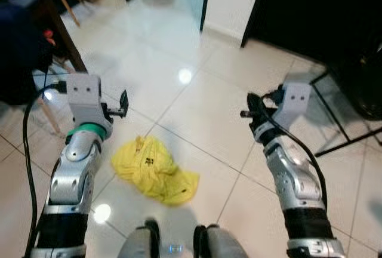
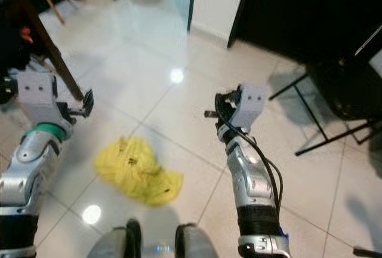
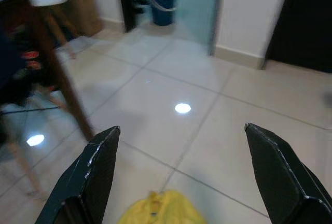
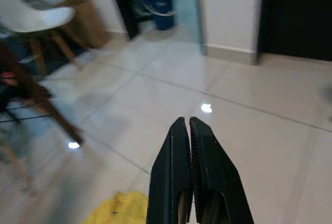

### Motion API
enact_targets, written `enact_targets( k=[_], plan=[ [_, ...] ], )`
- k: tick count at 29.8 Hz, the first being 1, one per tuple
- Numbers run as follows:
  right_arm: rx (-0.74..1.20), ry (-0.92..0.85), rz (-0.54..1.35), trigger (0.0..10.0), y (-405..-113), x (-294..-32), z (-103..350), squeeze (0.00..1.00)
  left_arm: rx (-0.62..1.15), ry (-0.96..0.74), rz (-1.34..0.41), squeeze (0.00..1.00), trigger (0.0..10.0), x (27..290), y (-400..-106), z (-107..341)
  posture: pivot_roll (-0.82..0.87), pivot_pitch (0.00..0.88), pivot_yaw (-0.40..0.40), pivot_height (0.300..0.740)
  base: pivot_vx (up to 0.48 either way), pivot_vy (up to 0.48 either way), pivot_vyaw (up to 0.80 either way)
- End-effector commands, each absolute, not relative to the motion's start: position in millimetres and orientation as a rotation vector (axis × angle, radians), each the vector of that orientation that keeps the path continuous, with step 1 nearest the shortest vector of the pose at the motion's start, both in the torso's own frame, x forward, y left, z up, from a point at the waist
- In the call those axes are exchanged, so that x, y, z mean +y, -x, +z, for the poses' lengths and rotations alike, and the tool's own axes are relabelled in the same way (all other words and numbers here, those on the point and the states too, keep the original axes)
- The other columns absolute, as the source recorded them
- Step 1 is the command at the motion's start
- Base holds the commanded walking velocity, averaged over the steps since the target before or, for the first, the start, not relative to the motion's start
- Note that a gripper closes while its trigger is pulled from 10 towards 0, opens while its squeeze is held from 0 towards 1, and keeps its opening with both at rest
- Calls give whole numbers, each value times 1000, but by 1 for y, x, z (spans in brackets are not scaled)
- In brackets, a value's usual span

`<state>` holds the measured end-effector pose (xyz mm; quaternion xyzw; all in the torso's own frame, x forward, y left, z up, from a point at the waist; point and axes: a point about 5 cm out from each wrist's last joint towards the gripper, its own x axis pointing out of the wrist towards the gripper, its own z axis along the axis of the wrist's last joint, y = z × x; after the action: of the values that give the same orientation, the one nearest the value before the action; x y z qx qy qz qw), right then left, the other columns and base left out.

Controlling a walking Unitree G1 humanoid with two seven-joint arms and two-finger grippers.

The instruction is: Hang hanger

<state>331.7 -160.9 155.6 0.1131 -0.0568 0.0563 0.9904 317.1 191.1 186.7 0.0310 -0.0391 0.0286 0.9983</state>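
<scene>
the robot's own feet [image 1: 179, 237] stand on the glossy tiled floor [image 1: 197, 114], a crumpled yellow garment [image 1: 154, 169] just ahead, below and between the raised arms. left gripper [image 3: 181, 172] gapes wide; right gripper [image 4: 190, 175] is pressed together, empty. no hanger can be made out.

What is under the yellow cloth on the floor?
The yellow cloth lies crumpled on the tiled floor, bare tile all round it. Whether anything, such as a hanger, lies beneath its folds cannot be seen. The left gripper, open, and right gripper, shut, hang above, apart from it.
</scene>
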Motion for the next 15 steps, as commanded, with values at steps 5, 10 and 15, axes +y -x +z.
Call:
enact_targets(
  k=[5, 10, 15],
  plan=[
    [-91, -230, 103, 10000, -330, -161, 148, 0, -45, -67, 67, 0, 10000, 195, -316, 178, -26, 139, -11, 740, -375, 0, 0],
    [-97, -220, 99, 10000, -329, -163, 148, 0, -46, -65, 65, 0, 10000, 195, -316, 178, -28, 140, -9, 740, -377, 0, 0],
    [-97, -215, 99, 10000, -328, -163, 148, 0, -45, -62, 59, 0, 10000, 193, -316, 179, -29, 142, -8, 740, -279, 0, 0]
  ],
)
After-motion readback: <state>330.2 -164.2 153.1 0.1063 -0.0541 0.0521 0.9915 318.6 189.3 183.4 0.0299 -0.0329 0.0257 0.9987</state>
